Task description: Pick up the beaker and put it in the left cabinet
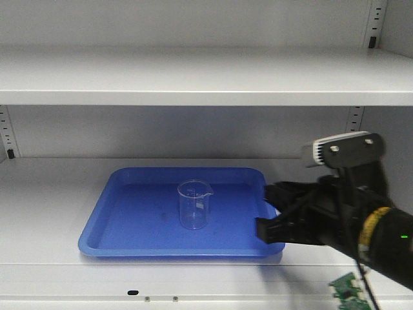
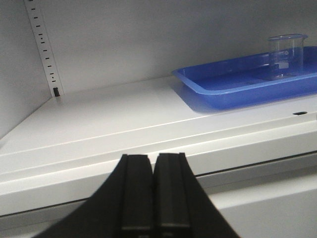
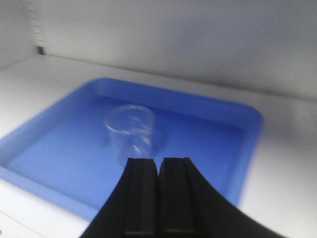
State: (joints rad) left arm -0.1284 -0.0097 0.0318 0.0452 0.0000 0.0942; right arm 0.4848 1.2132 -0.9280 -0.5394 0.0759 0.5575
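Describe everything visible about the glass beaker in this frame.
The small clear glass cylindrical beaker stands upright and empty near the middle of the blue plastic tray on the grey cabinet shelf. It has a pour spout at its rim and faint white graduation marks. Only the tray touches it; the right tool, shut, sits apart beside it.

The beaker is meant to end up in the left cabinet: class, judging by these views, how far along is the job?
Done, it seems: the beaker stands upright in the blue tray on a left cabinet shelf, touched by nothing. In hand: nothing; the right gripper is shut and empty beside the tray, the left gripper shut outside the shelf. Left: probably only pulling the arms away.
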